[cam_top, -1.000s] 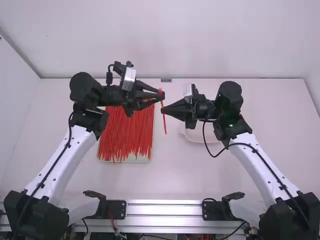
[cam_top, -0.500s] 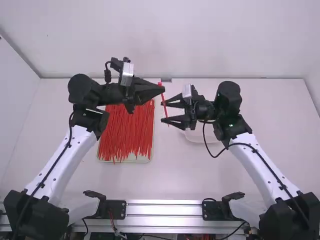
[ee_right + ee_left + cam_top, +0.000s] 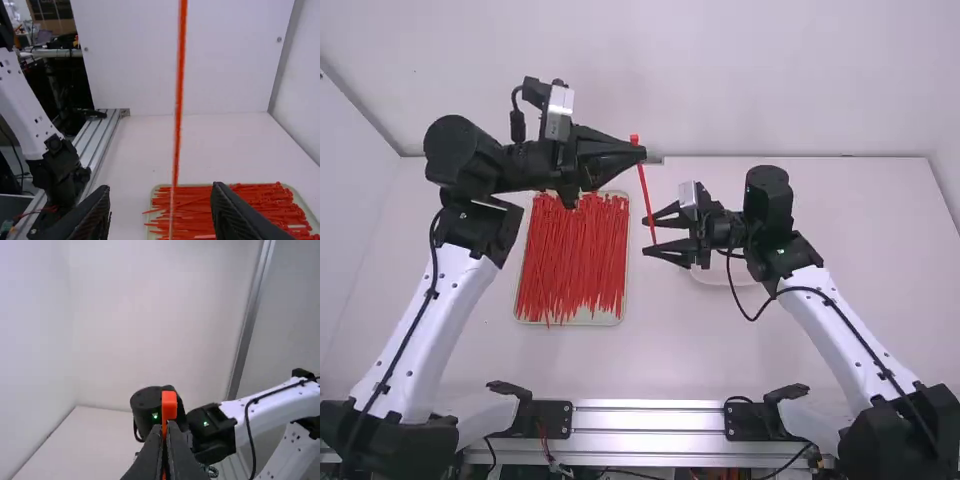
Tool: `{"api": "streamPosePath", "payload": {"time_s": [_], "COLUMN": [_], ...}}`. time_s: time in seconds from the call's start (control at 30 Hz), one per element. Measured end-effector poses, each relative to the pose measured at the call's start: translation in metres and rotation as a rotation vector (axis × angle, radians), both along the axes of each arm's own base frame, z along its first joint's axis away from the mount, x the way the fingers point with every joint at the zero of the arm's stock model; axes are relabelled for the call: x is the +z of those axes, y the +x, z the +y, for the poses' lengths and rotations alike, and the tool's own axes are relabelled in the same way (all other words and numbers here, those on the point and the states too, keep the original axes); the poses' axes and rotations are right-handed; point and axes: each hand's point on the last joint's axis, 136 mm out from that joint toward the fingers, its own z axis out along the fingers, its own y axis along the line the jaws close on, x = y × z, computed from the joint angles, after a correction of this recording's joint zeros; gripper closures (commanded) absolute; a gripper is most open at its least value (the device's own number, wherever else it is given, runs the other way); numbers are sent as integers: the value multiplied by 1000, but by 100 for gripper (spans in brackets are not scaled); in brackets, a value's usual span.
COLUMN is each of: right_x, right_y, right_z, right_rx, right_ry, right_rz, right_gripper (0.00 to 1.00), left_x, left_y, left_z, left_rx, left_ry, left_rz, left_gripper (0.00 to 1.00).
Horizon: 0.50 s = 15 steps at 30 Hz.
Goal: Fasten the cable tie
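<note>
Our left claw (image 3: 638,152) is clamped on the cable tie (image 3: 644,190) at its head. The tail hangs between our right claw's (image 3: 651,235) wide-spread fingers, ungripped. No loop yet; threading & pulling tight are left.

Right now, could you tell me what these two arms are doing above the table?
The left gripper holds one red cable tie by its head, raised above the table, strap hanging down. The right gripper is open, its fingers spread either side of the strap's lower end. The tie is not yet looped. More red ties lie in a tray below.
</note>
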Motion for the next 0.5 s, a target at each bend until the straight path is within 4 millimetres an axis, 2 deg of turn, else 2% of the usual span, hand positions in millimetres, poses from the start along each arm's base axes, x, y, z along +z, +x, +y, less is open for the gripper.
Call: {"api": "streamPosePath", "payload": {"time_s": [0.07, 0.1, 0.17, 0.5], "right_x": [-1, -2, -2, -6], "right_y": [0, -1, -1, -2], "right_z": [0, 0, 0, 0], "right_rx": [1, 2, 2, 6], "right_ry": [-2, -4, -5, -13], "right_rz": [0, 3, 6, 26], "right_gripper": [66, 81, 100, 100], "left_x": [2, 3, 3, 0], "left_y": [-1, -1, -1, 3], "left_z": [0, 0, 0, 0], "left_rx": [-1, -1, -1, 8], "left_ry": [1, 1, 1, 0], "left_rz": [5, 7, 9, 58], "left_gripper": [98, 98, 98, 97]}}
